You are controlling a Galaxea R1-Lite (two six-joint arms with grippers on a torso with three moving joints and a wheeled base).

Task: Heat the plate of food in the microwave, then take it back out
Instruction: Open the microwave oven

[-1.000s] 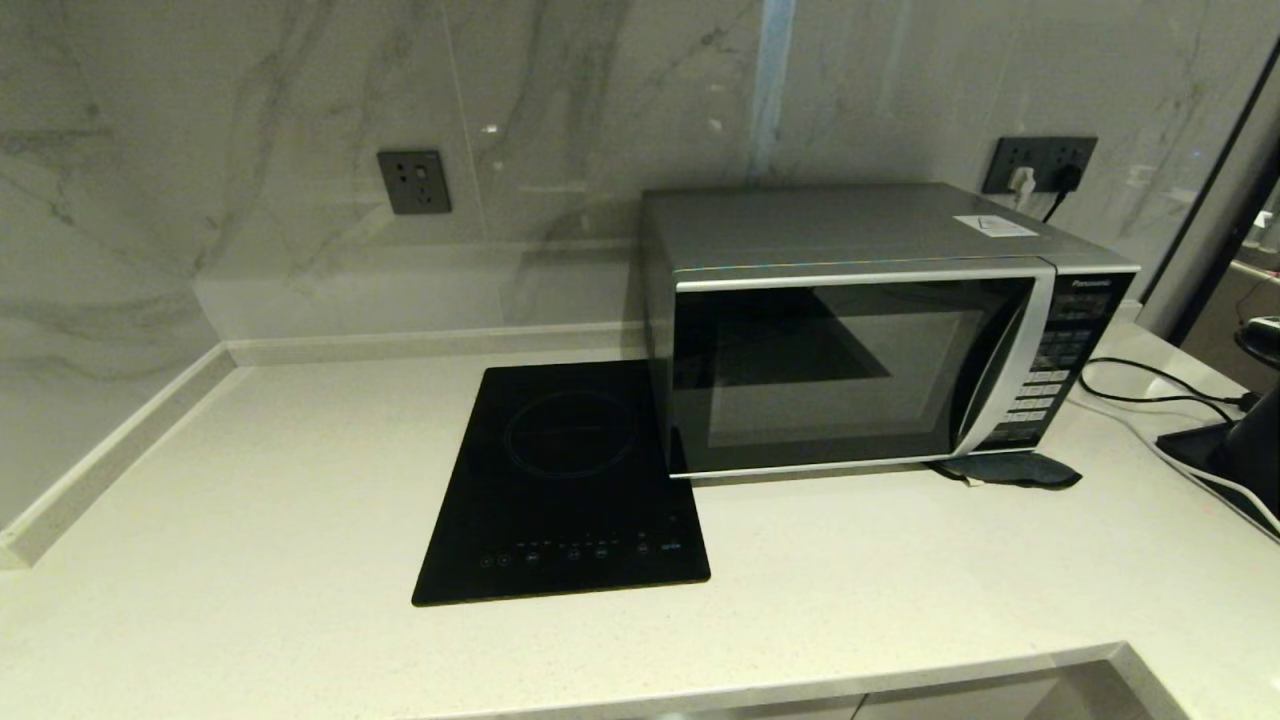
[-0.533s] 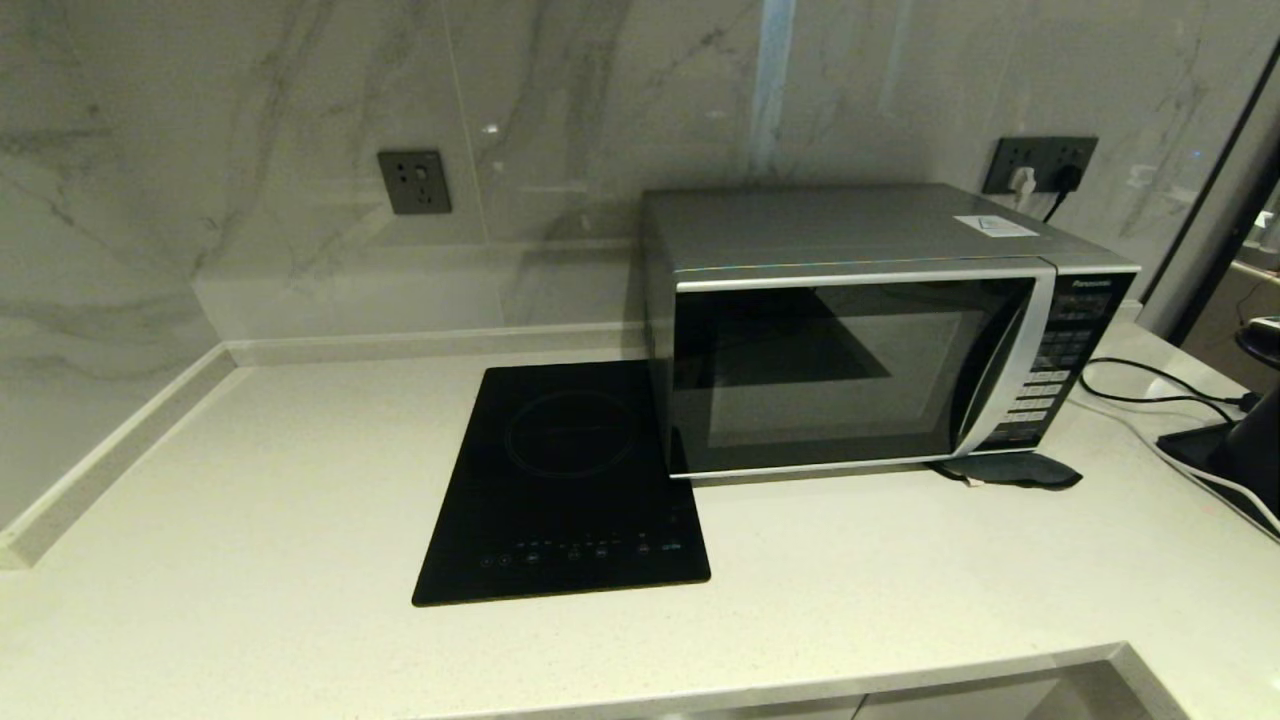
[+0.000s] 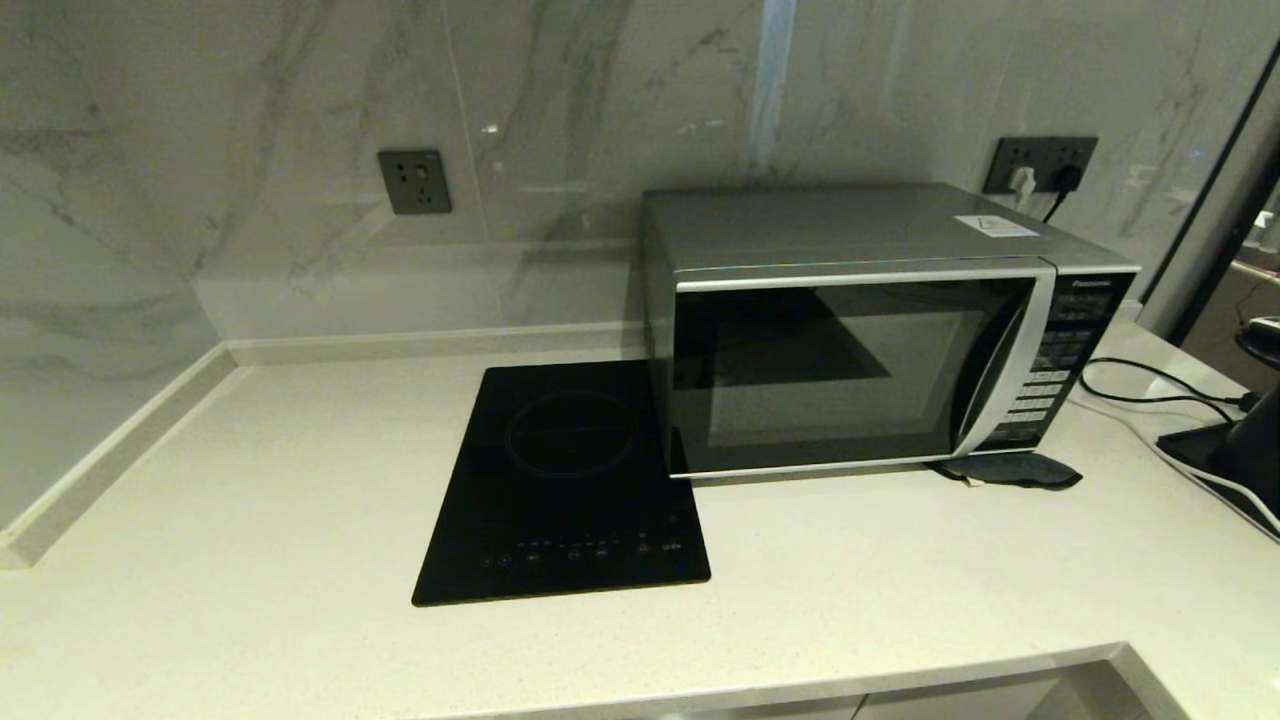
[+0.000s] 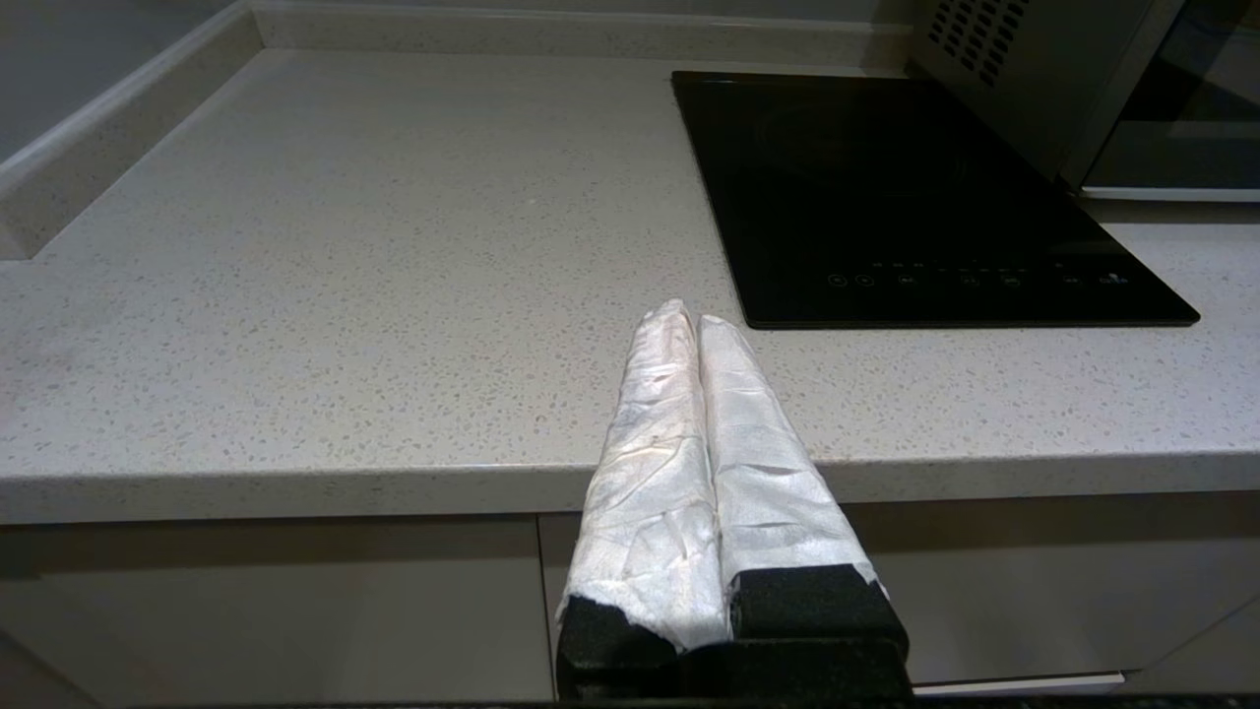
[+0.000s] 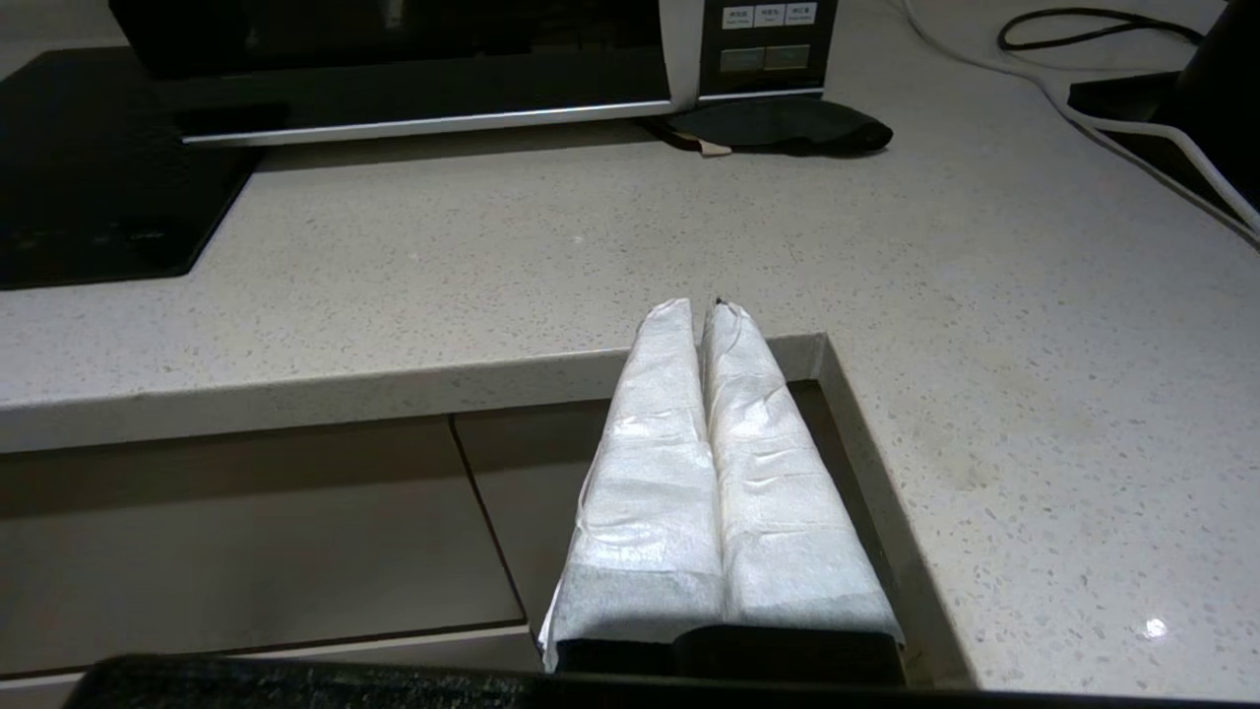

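Facing microwave (image 5: 394, 69) across counter, right pincer (image 5: 701, 310) closed

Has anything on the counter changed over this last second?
Nothing visibly changed. The microwave sits shut beside the black hob, no plate in sight, and the left gripper and right gripper are shut at the counter's front edge.

A black hob (image 3: 563, 485) lies flat on the pale speckled tabletop (image 3: 250, 520). A dark cloth (image 3: 1010, 469) lies crumpled further right. Black and white cables (image 3: 1150, 395) trail across the right side. Two grey sockets (image 3: 413, 181) sit on the marble wall (image 3: 250, 130).
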